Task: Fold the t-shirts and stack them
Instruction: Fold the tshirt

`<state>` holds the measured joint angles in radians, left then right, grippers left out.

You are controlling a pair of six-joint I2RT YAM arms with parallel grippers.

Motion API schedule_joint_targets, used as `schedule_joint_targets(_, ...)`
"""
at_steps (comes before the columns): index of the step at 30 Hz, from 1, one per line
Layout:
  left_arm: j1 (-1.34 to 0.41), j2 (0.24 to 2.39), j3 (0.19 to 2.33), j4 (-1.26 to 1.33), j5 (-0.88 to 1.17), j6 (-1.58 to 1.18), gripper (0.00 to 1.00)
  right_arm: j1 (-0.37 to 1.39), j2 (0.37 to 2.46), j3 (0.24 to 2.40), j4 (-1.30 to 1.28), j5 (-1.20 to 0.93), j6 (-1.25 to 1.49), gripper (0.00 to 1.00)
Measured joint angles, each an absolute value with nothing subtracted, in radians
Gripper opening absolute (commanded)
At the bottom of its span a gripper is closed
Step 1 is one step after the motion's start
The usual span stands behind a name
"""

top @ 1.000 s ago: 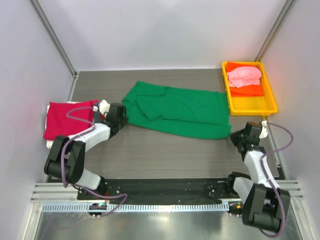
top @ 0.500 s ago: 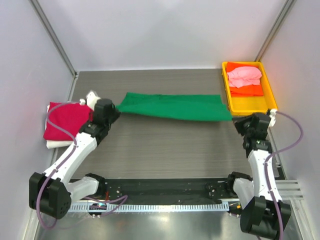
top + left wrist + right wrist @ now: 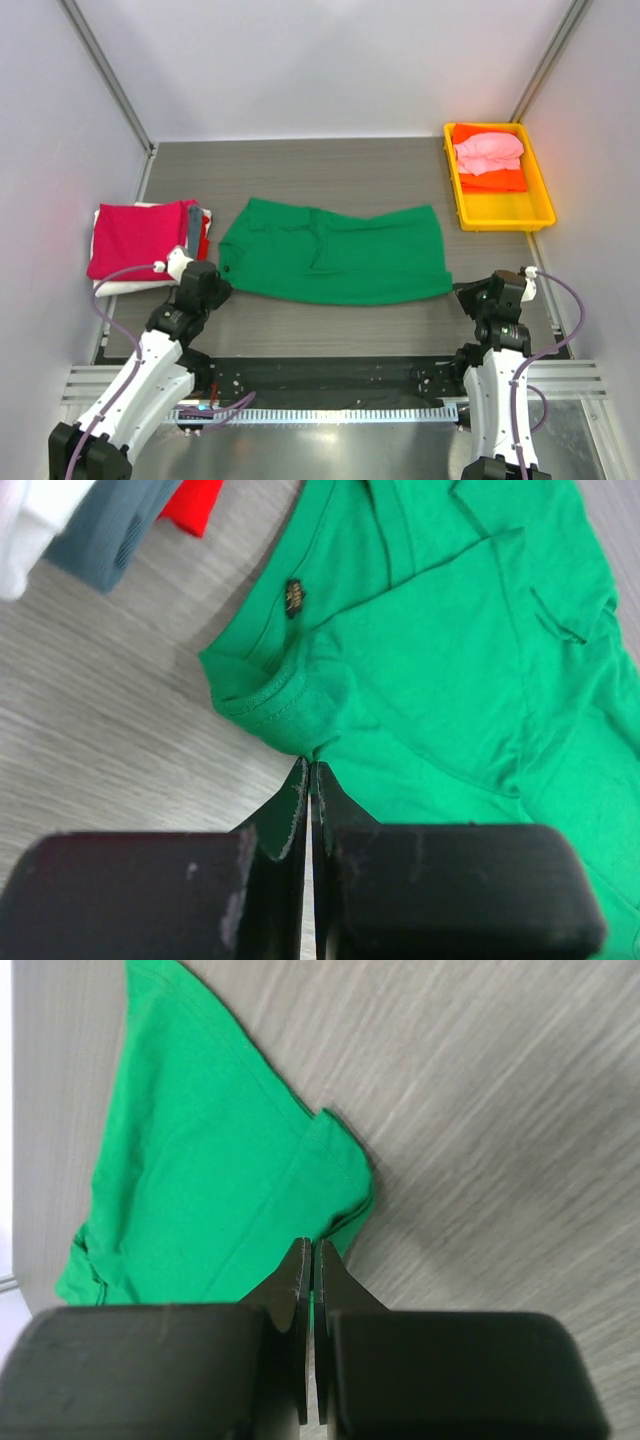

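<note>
L gripper (image 3: pixel 308 772) pinched shut on green t-shirt (image 3: pixel 335 265) edge; R gripper (image 3: pixel 308 1252) same, opp. edge.

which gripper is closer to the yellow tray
Right. The right gripper is at the green t-shirt's near right corner, with the yellow tray beyond it; the left gripper is at the shirt's left edge, by the folded stack.

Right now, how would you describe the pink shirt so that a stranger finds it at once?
At the far right corner of the table stands a yellow tray. In it, the pink shirt lies on top of an orange shirt. Its pale colour and bunched shape set it apart from the bright orange below.
</note>
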<state>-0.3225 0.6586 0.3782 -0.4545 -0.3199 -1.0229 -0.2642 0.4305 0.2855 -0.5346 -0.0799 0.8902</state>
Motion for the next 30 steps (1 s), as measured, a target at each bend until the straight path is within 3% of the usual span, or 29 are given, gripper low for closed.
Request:
schedule_joint_targets(12, -0.323, 0.618, 0.354, -0.519, -0.296, -1.044, 0.0, -0.264, 0.418, 0.286, -0.632, -0.051, 0.869, 0.02)
schedule_joint_targets(14, -0.323, 0.609, 0.354, -0.522, -0.296, -1.045, 0.01, -0.264, 0.409, 0.286, -0.637, -0.049, 0.87, 0.07)
schedule_joint_targets(15, -0.323, 0.606, 0.354, -0.524, -0.296, -1.045, 0.05, -0.264, 0.407, 0.286, -0.638, -0.047, 0.87, 0.11)
schedule_joint_targets(16, -0.323, 0.606, 0.354, -0.525, -0.295, -1.045, 0.17, -0.264, 0.405, 0.286, -0.64, -0.047, 0.87, 0.29)
schedule_joint_targets(17, -0.323, 0.606, 0.354, -0.527, -0.295, -1.043, 0.28, -0.264, 0.405, 0.286, -0.641, -0.046, 0.872, 0.38)
schedule_joint_targets(18, -0.323, 0.606, 0.354, -0.53, -0.294, -1.04, 0.48, -0.264, 0.406, 0.286, -0.643, -0.044, 0.868, 0.43)
schedule_joint_targets(19, -0.323, 0.606, 0.354, -0.534, -0.292, -1.035, 0.53, -0.264, 0.405, 0.286, -0.645, -0.04, 0.871, 0.47)
schedule_joint_targets(20, -0.323, 0.606, 0.354, -0.537, -0.288, -1.039, 0.56, -0.264, 0.406, 0.287, -0.648, -0.039, 0.867, 0.51)
schedule_joint_targets(24, -0.323, 0.596, 0.362, -0.564, -0.284, -1.03, 0.6, -0.264, 0.406, 0.308, -0.669, -0.028, 0.865, 0.52)
schedule_joint_targets(30, -0.323, 0.627, 0.501, -0.609, -0.268, -0.956, 0.68, -0.264, 0.461, 0.404, -0.644, -0.017, 0.813, 0.49)
